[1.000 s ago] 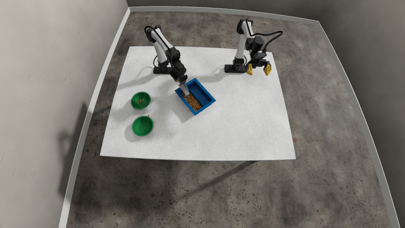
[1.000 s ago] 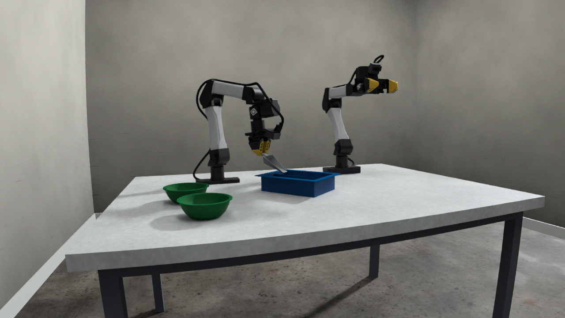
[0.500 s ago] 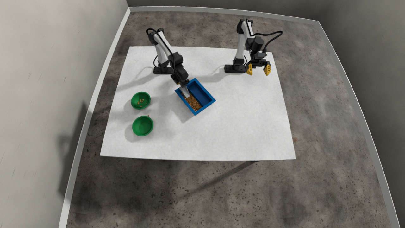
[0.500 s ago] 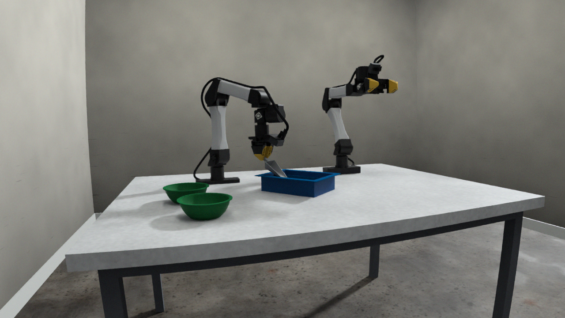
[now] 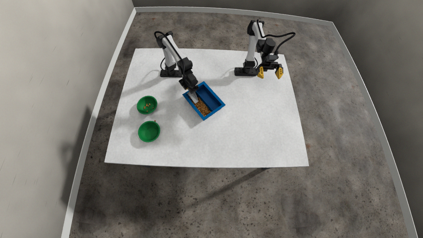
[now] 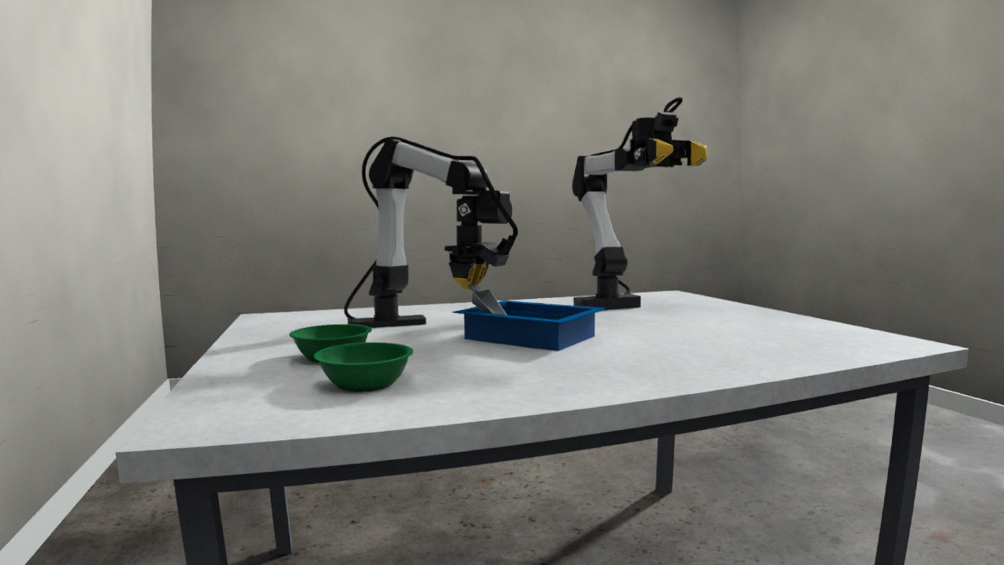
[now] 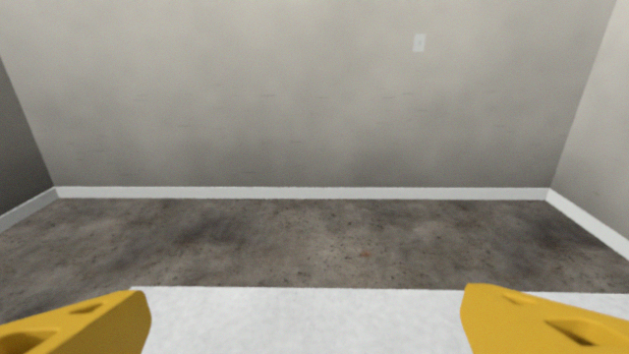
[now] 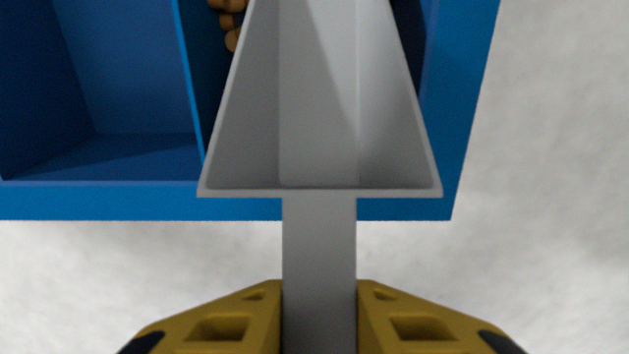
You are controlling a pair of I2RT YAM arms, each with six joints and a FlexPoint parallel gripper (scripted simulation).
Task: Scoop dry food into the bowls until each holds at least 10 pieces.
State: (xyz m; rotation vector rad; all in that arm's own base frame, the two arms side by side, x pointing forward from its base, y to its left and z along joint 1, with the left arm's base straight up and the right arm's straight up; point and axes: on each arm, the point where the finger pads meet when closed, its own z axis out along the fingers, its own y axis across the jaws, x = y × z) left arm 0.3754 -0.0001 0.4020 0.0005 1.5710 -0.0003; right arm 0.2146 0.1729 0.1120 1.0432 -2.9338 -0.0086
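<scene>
From the top, the right end effector is above the blue box, the scoop reaching down from it toward the food. One green bowl holds a few pieces; another stands beside it on the counter.

In the exterior view, the scoop slants below that end effector into the box.

The left wrist view shows the left end effector wide open.

In the right wrist view, fingers grip the scoop's handle, its pan ahead of them.
</scene>
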